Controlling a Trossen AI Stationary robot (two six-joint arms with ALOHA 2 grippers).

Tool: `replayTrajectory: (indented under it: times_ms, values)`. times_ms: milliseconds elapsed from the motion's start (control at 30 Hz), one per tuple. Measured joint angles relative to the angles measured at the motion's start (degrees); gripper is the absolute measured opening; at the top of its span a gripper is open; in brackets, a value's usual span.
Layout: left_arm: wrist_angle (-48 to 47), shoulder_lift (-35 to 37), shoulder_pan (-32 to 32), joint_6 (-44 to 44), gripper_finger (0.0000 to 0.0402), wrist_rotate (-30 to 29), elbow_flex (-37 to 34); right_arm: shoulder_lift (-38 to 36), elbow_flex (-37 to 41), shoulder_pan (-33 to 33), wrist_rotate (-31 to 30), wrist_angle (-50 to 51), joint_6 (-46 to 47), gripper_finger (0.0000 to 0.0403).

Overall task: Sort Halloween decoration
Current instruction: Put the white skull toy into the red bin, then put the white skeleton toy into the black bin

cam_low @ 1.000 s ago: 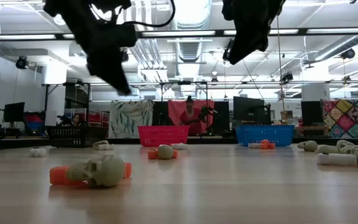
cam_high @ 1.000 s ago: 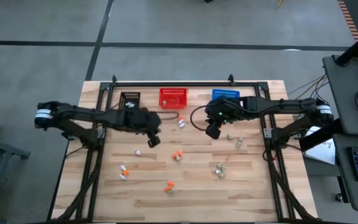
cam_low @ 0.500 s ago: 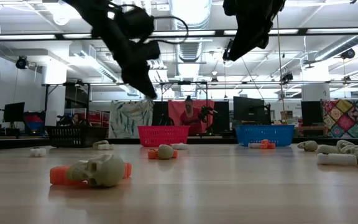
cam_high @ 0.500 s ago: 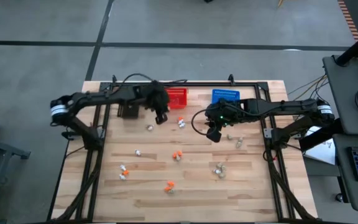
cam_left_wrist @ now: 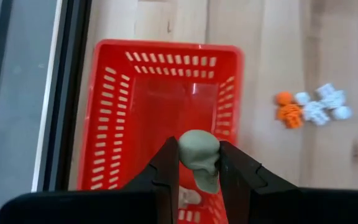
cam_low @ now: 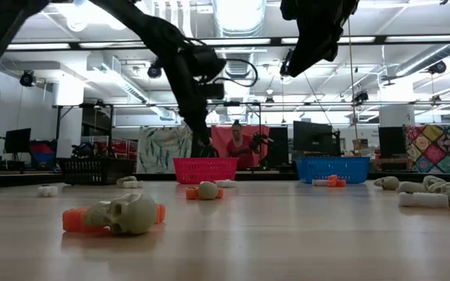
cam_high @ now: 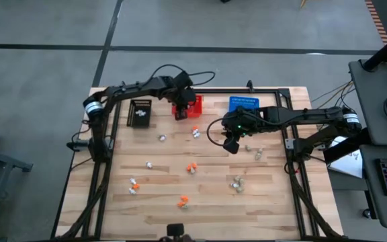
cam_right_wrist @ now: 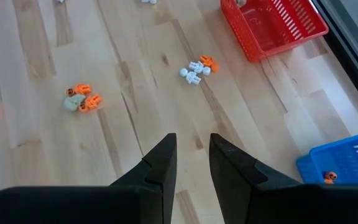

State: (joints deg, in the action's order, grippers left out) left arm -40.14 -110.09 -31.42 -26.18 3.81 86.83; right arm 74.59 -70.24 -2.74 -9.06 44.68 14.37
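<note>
A beige-grey skull trinket (cam_left_wrist: 199, 157) sits between the fingers of my left gripper (cam_high: 180, 111), which hangs over the red basket (cam_high: 192, 102) at the table's far edge; in the low view the left gripper (cam_low: 203, 145) is just above the red basket (cam_low: 205, 168). Another beige trinket (cam_left_wrist: 189, 198) lies inside the red basket (cam_left_wrist: 118, 124). My right gripper (cam_right_wrist: 192, 148) stands open and holds nothing, high above the table's middle right (cam_high: 231, 142). Orange (cam_high: 191, 167), white (cam_high: 196, 132) and beige (cam_high: 237, 183) trinkets lie scattered on the wood. My left gripper pinches the skull by its two sides (cam_left_wrist: 183, 155) between the two fingers, near their free ends. The fingers slant down from the table's left. The skull is lifted clear, above the inside of the red basket.
A black basket (cam_high: 140, 112) stands left of the red one and a blue basket (cam_high: 244, 103) to its right, with an orange trinket (cam_right_wrist: 329, 177) in it. A skull beside an orange piece (cam_low: 130, 214) lies near the low camera. Dark frame rails (cam_high: 200, 89) border the table.
My left gripper has swung from over the table's left middle toward the far edge and to the right, and has rolled on the way, carrying the skull to a place over the red basket. It has sunk slightly toward the basket.
</note>
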Motion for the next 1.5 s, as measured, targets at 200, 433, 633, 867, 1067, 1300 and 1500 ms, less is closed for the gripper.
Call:
replayTrajectory:
  times_ms: [200, 433, 633, 867, 1067, 1300, 1500]
  values:
    - [-0.89, -3.98, -1.6, -2.21, 0.0052, -0.03, 2.08, 0.04, 0.13, 0.0, -0.02, 0.01, 0.0, 0.0084]
    - [-0.35, -7.03, -2.82, -3.12, 0.0062, -0.08, 2.54, 0.07, 0.2, 0.0, -0.04, 0.01, 0.07, 0.0084]
    - [0.39, -8.02, -2.97, -3.14, 0.0067, -0.22, 2.54, 0.07, 0.2, 0.0, -0.07, -0.06, 0.2, 0.0084]
    - [1.75, -8.76, -2.94, -2.0, 0.0069, -0.24, 2.54, 0.07, 0.2, 0.0, -0.09, -0.26, 1.07, 0.0084]
    - [2.1, -8.8, -2.93, -1.64, 0.0098, -0.28, 2.54, 0.07, 0.2, 0.0, -0.09, -0.26, 1.09, 0.0084]
    - [2.01, -8.8, -2.93, -1.15, 0.0142, -0.33, 2.54, 0.07, 0.2, 0.0, -0.09, -0.26, 1.08, 0.0084]
    - [1.67, -7.77, -2.93, 0.32, 0.0147, -0.35, 2.54, 0.09, 0.2, 0.0, -0.07, -0.28, 1.09, 0.0084]
